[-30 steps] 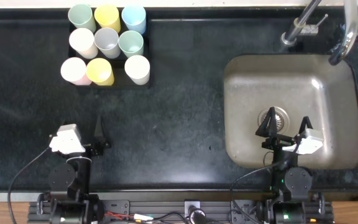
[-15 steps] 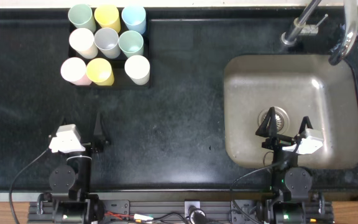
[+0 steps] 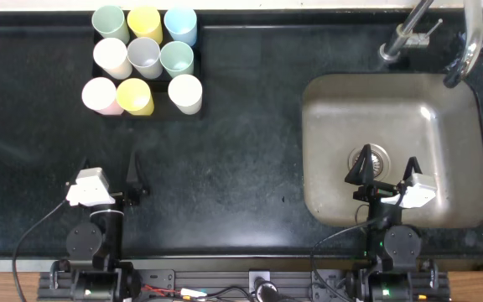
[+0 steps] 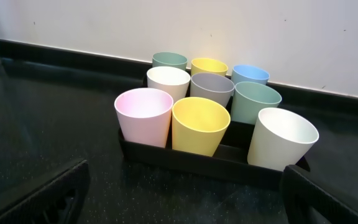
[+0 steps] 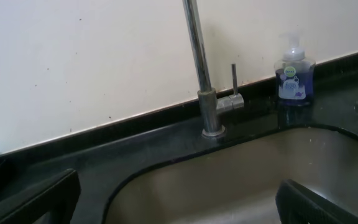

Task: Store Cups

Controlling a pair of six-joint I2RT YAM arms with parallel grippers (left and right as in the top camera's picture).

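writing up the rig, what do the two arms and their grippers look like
Both arms are black, on round bases. The left gripper and right gripper each have two black fingers and a white wrist block. Thin black cables loop off each.

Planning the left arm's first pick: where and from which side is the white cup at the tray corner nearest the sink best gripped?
Likely the rim, pinched through the open mouth from above, on its outer side. The white cup stands mouth-up at the tray's corner; the teal cup crowds it behind, the front yellow cup beside.
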